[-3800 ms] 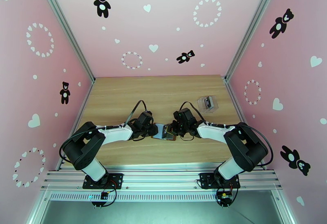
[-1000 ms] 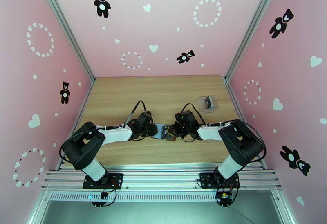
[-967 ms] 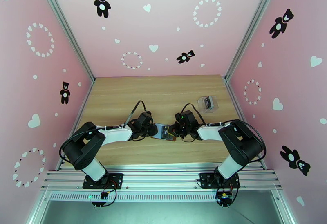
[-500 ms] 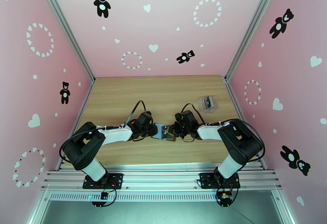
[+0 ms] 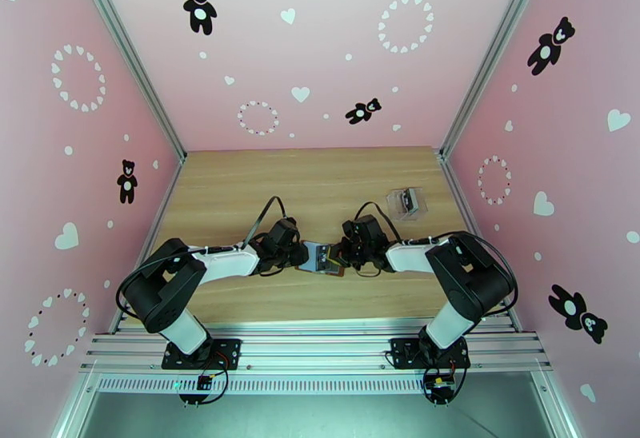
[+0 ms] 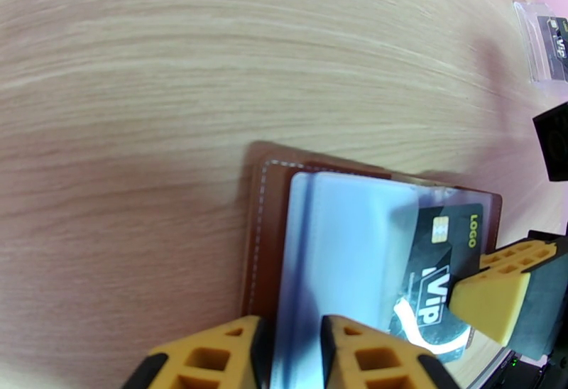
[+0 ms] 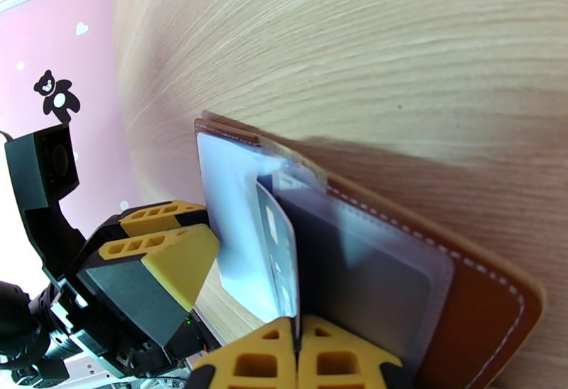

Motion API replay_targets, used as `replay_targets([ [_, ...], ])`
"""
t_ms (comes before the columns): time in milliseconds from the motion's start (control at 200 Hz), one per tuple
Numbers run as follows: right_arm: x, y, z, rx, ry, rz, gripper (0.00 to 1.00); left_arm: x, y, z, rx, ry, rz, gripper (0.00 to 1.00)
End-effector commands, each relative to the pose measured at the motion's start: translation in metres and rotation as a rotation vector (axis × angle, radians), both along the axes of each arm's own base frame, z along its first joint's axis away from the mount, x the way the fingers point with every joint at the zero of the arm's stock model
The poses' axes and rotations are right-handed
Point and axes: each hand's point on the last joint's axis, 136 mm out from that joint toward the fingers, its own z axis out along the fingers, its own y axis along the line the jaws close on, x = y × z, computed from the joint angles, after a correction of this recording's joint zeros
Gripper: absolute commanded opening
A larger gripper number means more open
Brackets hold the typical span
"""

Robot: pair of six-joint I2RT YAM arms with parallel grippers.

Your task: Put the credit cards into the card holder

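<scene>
Pinching the credit card with the right gripper, jaws shut flat on its thin edge, at the right side of the card holder. Squeezing a clear pocket of the card holder with the left gripper, jaws only a little apart with the soft sheet between them, at the left side of the card holder. About half inside that pocket, by the look of the card, and half poking out over the open card holder, shiny chip and letters showing.

Plenty to go wrong from here. Could bend the card by pushing hard with a corner caught on the pocket lip. Could slide it into the wrong gap, between two clear sheets and not inside one. Could shove the whole card holder along the table by pushing too hard for the left gripper's hold. Could squash the pocket mouth flat by tugging the sheet. Could lose the card by letting go too soon, with only half of it tucked in. Best to push slow and straight into the pocket.

Far behind the card holder and off to its right, a clear case with something dark inside, maybe one more card.
</scene>
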Motion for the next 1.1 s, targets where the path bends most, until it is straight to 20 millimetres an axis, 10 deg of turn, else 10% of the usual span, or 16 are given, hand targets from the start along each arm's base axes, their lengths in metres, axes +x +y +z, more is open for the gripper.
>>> replay_targets([
  [0, 0.004, -0.010, -0.015, -0.078, 0.027, -0.025, 0.00, -0.039, 0.043, -0.054, 0.189, 0.175, 0.025, 0.29],
  [1096, -0.009, 0.011, -0.029, -0.082, 0.081, -0.001, 0.02, -0.040, 0.043, -0.054, 0.188, 0.175, 0.028, 0.29],
])
